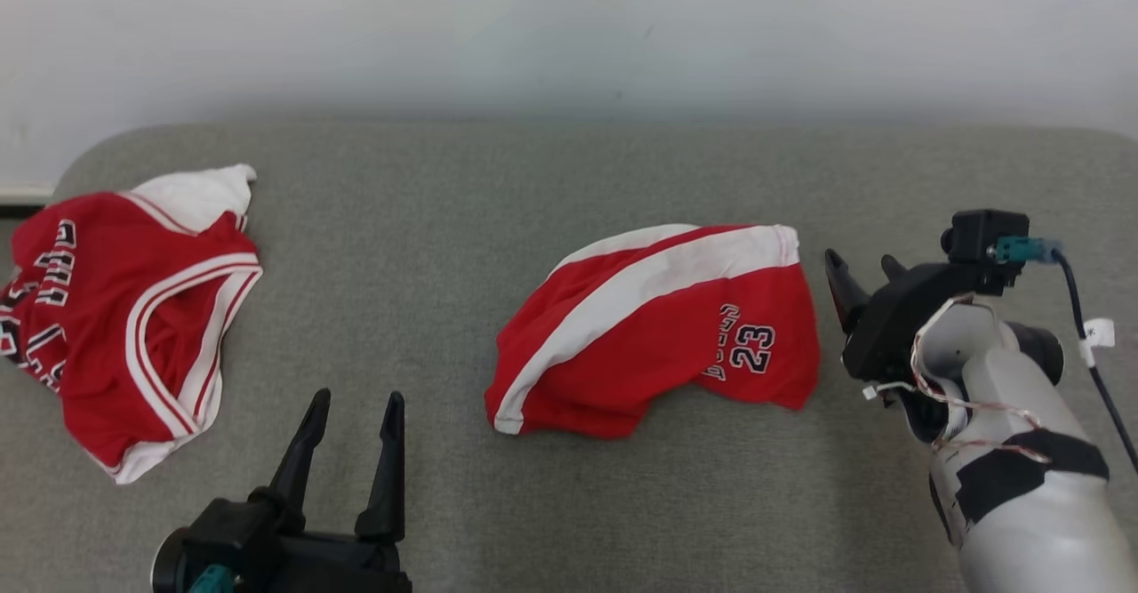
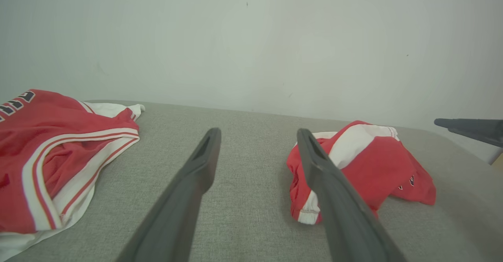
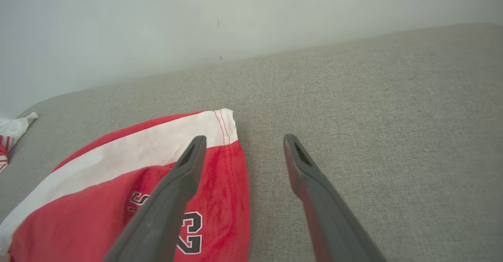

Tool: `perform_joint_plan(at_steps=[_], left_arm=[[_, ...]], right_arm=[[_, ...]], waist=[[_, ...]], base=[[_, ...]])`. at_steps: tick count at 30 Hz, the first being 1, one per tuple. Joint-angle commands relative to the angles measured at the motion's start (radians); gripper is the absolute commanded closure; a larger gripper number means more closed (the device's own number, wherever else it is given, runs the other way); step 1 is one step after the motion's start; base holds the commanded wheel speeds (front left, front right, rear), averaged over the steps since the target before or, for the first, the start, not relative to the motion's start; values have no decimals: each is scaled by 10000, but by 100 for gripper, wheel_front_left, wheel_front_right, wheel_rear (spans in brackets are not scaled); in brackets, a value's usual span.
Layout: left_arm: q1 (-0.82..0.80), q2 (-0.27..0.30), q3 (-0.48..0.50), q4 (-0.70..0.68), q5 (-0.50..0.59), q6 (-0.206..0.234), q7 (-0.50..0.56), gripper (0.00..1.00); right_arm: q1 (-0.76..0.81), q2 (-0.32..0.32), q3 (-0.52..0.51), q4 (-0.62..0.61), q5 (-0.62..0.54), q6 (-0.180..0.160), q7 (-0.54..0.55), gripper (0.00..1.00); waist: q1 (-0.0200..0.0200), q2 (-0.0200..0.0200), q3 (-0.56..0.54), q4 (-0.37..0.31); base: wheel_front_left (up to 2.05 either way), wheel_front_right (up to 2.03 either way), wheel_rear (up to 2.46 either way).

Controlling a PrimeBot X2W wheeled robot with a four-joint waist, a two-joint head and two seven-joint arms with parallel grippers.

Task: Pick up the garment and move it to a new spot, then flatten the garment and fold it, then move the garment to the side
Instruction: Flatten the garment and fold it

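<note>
Garment: red basketball shorts with a broad white side stripe and a dark "23" (image 1: pixel 653 331) lie crumpled near the middle of the grey woven padded surface (image 1: pixel 533 175), slightly towards its right edge. No gripper is touching them.
Other cloth: a red sleeveless jersey with white trim (image 1: pixel 124 317) is heaped at the left edge, well apart from the shorts.
Left gripper (image 1: pixel 356 397): fingers spread wide and holding nothing. It is by the near edge, to the left of the shorts' lower hem.
Right gripper (image 1: pixel 860 261): jaws wide and empty, just beside the shorts' right side. I cannot tell whether a finger brushes the cloth.
Step, as judged: both arms are approaching for the first pick, and nothing has been lifted.
Risk, thin grip: the fabric is bunched, so closing on one layer could let the rest slide out as it rises.
Risk, double layer: pinching both legs together would leave the shorts hard to flatten afterwards.
Risk, drag: a low finger could push the loose cloth along instead of getting under it.
Risk, wrong item: the left arm sits between the two red garments and could drift towards the jersey.
</note>
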Motion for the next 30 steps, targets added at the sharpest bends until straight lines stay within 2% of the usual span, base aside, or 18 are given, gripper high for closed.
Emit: perform_joint_plan(at_steps=[1,8,20,21,22,23,24,27,28,29,30], left_arm=[[-223,-6,-11,-32,59,-16,-5,0],[-576,-6,-117,28,67,-116,-5,0],[-657,-9,-51,142,74,-222,-5,0],[-647,-9,-42,154,77,-234,-5,0],[-631,-9,-27,171,84,-247,-5,0],[-613,-9,-12,183,94,-257,-5,0],[-599,-9,4,191,97,-237,-5,0],[-579,-10,48,222,114,-261,-5,0],[-579,-8,62,231,124,-269,-5,0],[-581,-8,81,238,134,-275,-5,0],[-596,-10,98,248,137,-283,-5,0]], right_arm=[[-208,-110,-4,154,140,-26,57,0],[-983,-148,-81,1154,1148,-24,87,0],[-1167,-485,732,1976,2072,-26,311,0],[-1143,-507,802,2023,2142,-24,320,4],[-1117,-500,851,2066,2225,-24,326,17],[-1085,-495,911,2111,2298,-24,366,43],[-1051,-515,969,2158,2365,-24,405,51],[-963,-574,1133,2259,2589,-26,476,54],[-952,-591,1195,2285,2632,-24,473,57],[-962,-599,1262,2298,2670,-24,467,67],[-982,-596,1322,2301,2714,-24,466,96]], waist=[[-2,-1,648,543],[-2,-1,975,780],[-2,-1,1016,821],[-2,-1,1014,816],[-2,-1,1010,806],[-2,-1,1009,794],[-2,-1,1013,784],[-2,-1,1031,766],[-2,-1,1041,764],[-2,-1,1060,759],[-2,-1,1085,750]], base=[[0,0,0],[0,0,0],[0,0,0],[0,0,0],[0,0,0],[0,0,0],[0,0,0],[0,0,0],[0,0,0],[0,0,0],[0,0,0]])
